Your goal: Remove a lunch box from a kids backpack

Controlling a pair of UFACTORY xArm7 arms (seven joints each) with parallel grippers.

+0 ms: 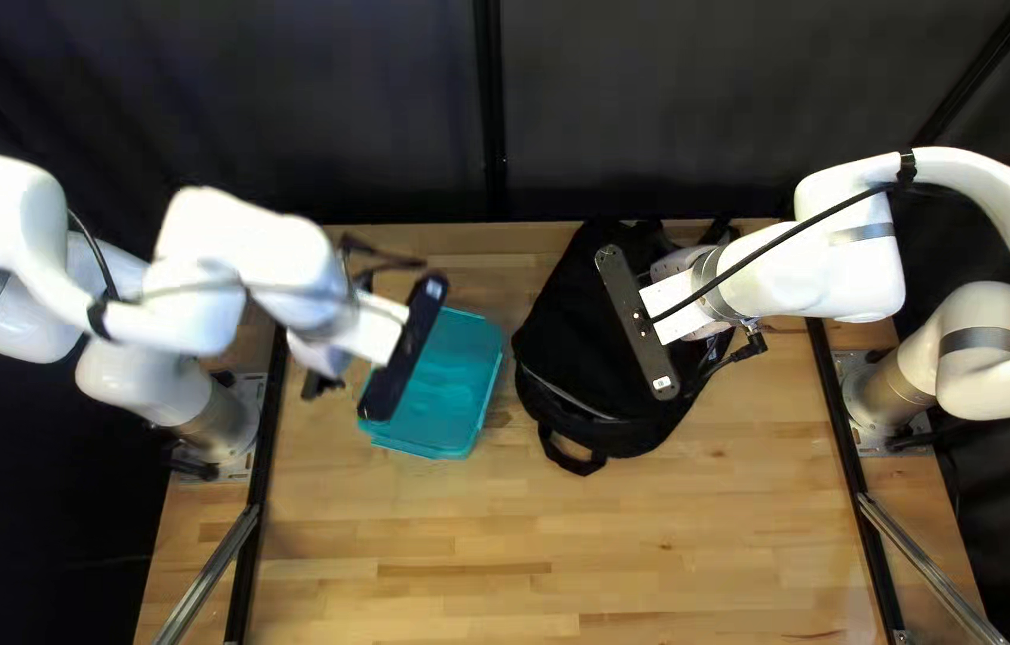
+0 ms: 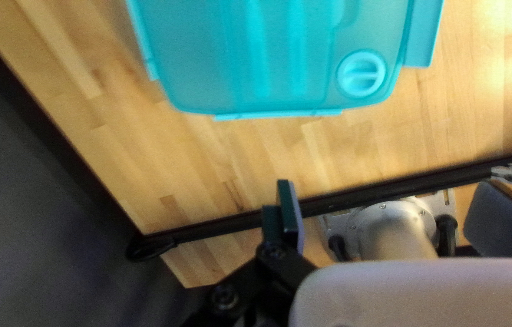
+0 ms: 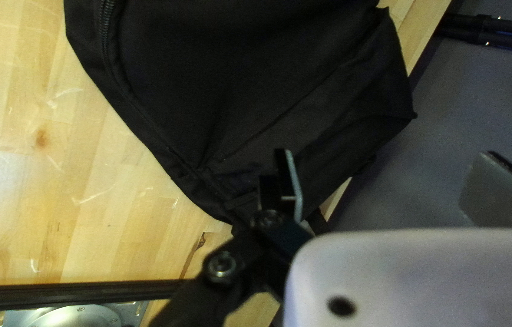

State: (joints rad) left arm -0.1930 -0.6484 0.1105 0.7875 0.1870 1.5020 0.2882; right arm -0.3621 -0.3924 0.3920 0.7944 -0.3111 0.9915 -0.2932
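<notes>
Plainly, our left gripper [image 2: 396, 215] gapes empty, the teal rectangular plastic lunch box [image 2: 268, 60] lying loose ahead of it; a low sweep might knock it. Our right gripper [image 3: 396, 186], open too, could snag the black fabric backpack [image 3: 256, 79] beneath by dipping.

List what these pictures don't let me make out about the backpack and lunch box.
Inside of the black backpack: top left view, covered by its fabric.
Contents of the lunch box: left wrist view, hidden by its teal shell.
Backpack's handle end: right wrist view, cut off by the edge.
</notes>
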